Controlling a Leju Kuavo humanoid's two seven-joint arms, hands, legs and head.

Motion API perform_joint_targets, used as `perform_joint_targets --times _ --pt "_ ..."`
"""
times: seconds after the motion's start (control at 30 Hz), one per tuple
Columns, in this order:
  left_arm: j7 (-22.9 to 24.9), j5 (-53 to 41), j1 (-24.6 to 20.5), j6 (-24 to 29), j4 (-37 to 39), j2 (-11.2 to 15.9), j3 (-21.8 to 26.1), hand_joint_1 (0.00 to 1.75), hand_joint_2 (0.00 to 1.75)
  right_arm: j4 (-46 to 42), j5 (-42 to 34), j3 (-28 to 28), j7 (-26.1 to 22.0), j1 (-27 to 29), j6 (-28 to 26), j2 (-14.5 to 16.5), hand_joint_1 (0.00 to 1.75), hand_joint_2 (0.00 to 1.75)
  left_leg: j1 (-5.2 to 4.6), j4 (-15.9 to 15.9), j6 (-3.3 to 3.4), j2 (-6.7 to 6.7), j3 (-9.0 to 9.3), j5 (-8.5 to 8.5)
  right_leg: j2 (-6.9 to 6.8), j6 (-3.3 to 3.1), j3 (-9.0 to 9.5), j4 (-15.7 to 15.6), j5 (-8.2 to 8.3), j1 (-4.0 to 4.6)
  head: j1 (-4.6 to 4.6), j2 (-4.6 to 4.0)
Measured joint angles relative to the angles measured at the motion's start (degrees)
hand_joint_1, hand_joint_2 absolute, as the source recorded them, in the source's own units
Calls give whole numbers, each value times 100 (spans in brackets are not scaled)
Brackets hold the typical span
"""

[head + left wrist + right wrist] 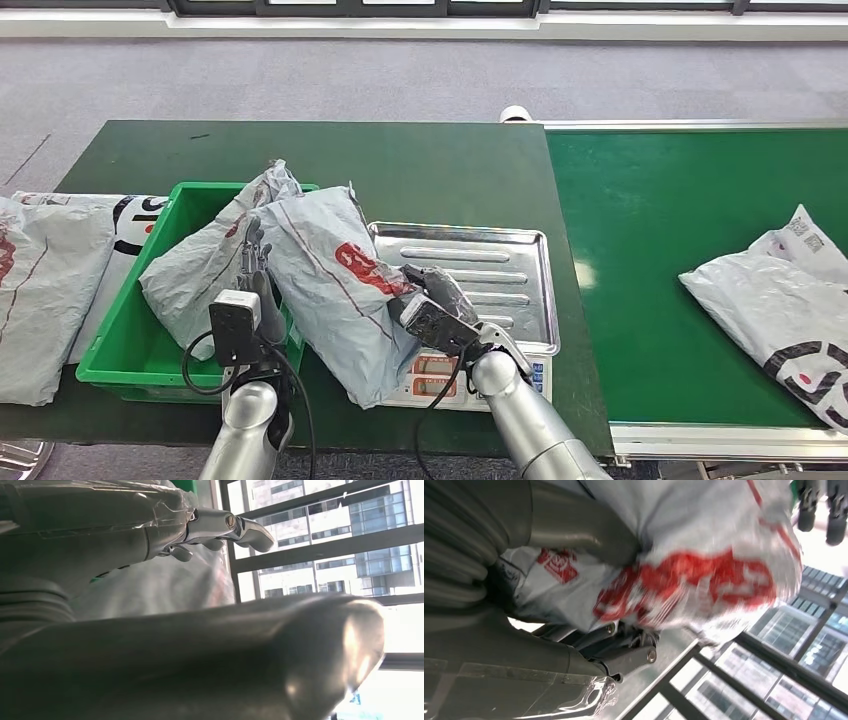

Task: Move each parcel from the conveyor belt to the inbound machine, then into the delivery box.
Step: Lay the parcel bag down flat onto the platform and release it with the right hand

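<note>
- Two hands are engaged: the grey parcel [335, 290] is held by the right hand [432, 305], fingers [624, 657] closed beneath it.
- Left hand [255, 262] fingers [256, 240] are pressed against its far side, spread.
- Parcel could be snagged on the green delivery box [130, 330] rim and slip free.

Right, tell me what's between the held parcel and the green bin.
Another grey parcel already lies in the green bin, piled against its right side. The held parcel, gripped by the right hand, leans over that rim; the left hand is between the two.
</note>
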Motion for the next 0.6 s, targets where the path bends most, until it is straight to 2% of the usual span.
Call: perform_joint_targets --times 0.13,0.27,0.4,0.6 --pt "34 -96 65 19 -55 1 0 0 0 -299 114 66 368 95 -337 -98 0 175 0 0 0 -1 0 0 -1 0 1 0 0 0 0 -1" --pt "64 -157 191 62 -184 21 0 0 0 -787 320 68 757 276 -659 -288 0 0 -1 0 0 -1 0 0 0 0 1 -1 0 -1 0 1" --pt "89 -283 329 279 -327 44 0 0 0 -1436 661 68 1105 573 -983 -479 0 175 -2 0 0 -2 -2 -1 -2 0 -1 -2 0 -1 0 1" --pt "187 -466 509 857 -505 40 0 0 0 -2433 1063 68 1405 1037 -1265 -689 0 175 -1 0 -1 0 -5 -5 0 0 -7 -2 0 -1 -1 -1"
